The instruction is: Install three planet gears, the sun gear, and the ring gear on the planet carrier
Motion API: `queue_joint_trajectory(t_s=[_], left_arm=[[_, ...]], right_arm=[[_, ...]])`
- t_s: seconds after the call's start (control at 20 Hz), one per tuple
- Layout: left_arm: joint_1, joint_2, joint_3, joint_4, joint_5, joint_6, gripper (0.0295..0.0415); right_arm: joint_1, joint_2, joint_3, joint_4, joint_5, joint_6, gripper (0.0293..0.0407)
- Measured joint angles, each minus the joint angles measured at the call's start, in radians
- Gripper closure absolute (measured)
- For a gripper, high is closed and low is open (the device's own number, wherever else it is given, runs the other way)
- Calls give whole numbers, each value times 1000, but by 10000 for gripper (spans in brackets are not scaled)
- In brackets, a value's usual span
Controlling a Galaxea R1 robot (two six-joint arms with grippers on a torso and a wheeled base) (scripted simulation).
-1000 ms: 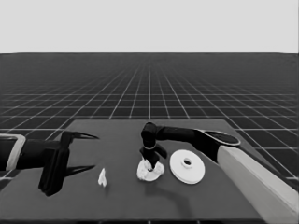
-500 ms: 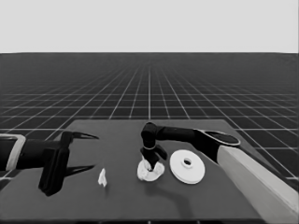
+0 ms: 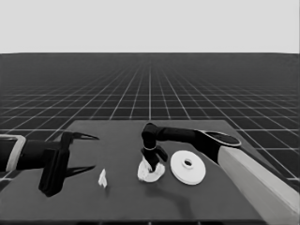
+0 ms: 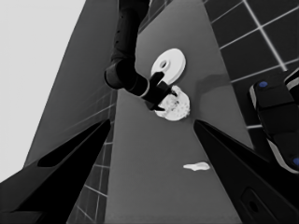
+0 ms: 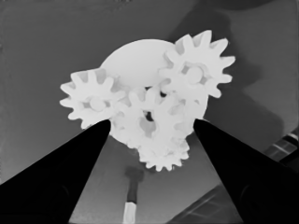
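Right gripper (image 3: 153, 162) down over smaller round part (image 3: 151, 172) at table (image 3: 122, 197) centre; fingers (image 5: 60, 182) spread wide apart, flanking the gear cluster, nothing clamped. Long pointed black wedges, matte

Smaller round part (image 5: 133, 60): flat white disc, smooth face, mostly covered by gears. Four small toothed gears (image 5: 154, 116) seated on it:
- one toward one side (image 5: 91, 100), blunt rounded teeth, small bore
- one on the opposite side (image 5: 198, 67), same profile, overhanging disc edge
- one in the middle (image 5: 147, 119), meshed between the others
- one nearest the fingertips (image 5: 163, 154), partly under the middle one, teeth past the rim

Whether all four are properly meshed: cannot tell

Larger round part (image 3: 187, 167): thick white disc, stepped rim, small centre hole, flat on table just right of the cluster, close but apart. Same seen from left wrist (image 4: 168, 65), beside the cluster (image 4: 175, 105)

Thin white piece (image 3: 102, 178): narrow sliver, alone on table between the two grippers, well apart from the cluster. Also seen lying flat from left wrist (image 4: 196, 165)

Left gripper (image 3: 86, 152) parked over table's left end, fingers apart, holding nothing

Table top dark, smooth, matte; grid floor beyond
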Motion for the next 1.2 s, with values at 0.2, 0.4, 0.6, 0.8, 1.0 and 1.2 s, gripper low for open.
queue_joint_trajectory(t_s=[0.2, 0.4, 0.6, 0.8, 1.0, 1.2], left_arm=[[0, 0, 0, 0, 0, 0, 326], [0, 0, 0, 0, 0, 0, 326], [0, 0, 0, 0, 0, 0, 326], [0, 0, 0, 0, 0, 0, 326], [0, 0, 0, 0, 0, 0, 326], [0, 0, 0, 0, 0, 0, 326]], right_arm=[[0, 0, 0, 0, 0, 2, 315], [87, -12, 57, 70, -37, -638, 309], [132, -16, 72, 109, -40, -957, 315], [136, -17, 73, 115, -39, -996, 315], [-205, -1135, 1226, -358, 275, -1917, 314], [-244, -1312, 1385, -415, 314, -2031, 315]])
